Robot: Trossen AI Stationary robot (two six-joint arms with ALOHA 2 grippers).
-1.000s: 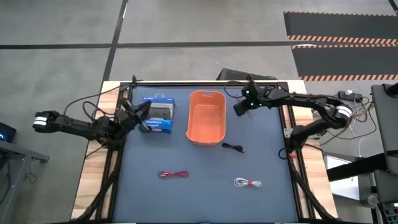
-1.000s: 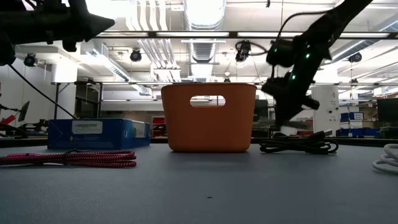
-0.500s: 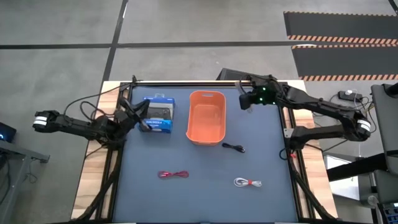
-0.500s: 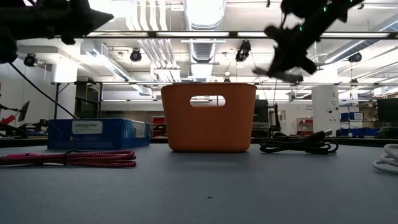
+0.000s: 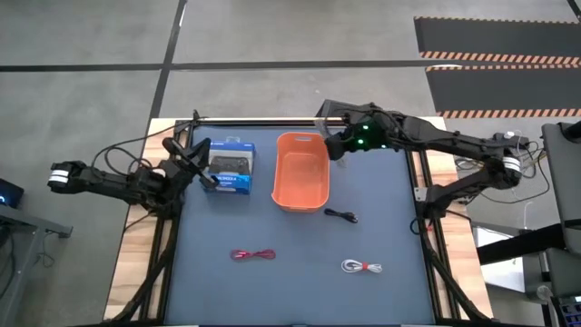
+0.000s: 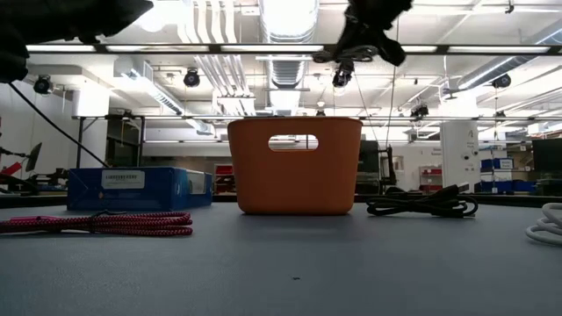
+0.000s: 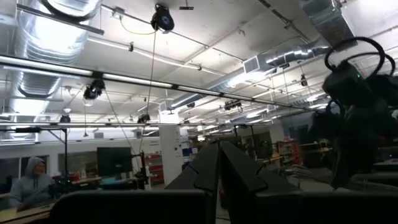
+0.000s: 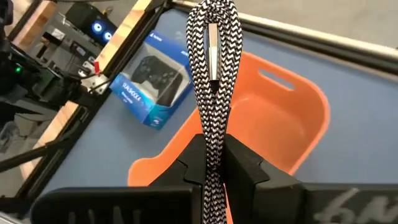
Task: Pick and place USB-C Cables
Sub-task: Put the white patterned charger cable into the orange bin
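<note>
The right gripper [image 8: 212, 163] hangs over the orange bin's [image 5: 302, 171] far rim, fingers [image 8: 245, 168] clamped on the grey braided cable [image 8: 211, 68]. The left gripper [image 7: 217, 180], fingers together and empty, waits by the blue box [image 5: 227, 165].

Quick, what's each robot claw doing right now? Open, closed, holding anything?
Left gripper: closed, empty, beside the blue box.
Right gripper: closed on the grey cable, above the orange bin.

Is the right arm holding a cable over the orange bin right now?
Yes: in the right wrist view its fingers pinch a black-and-white braided cable directly above the orange bin.
</note>
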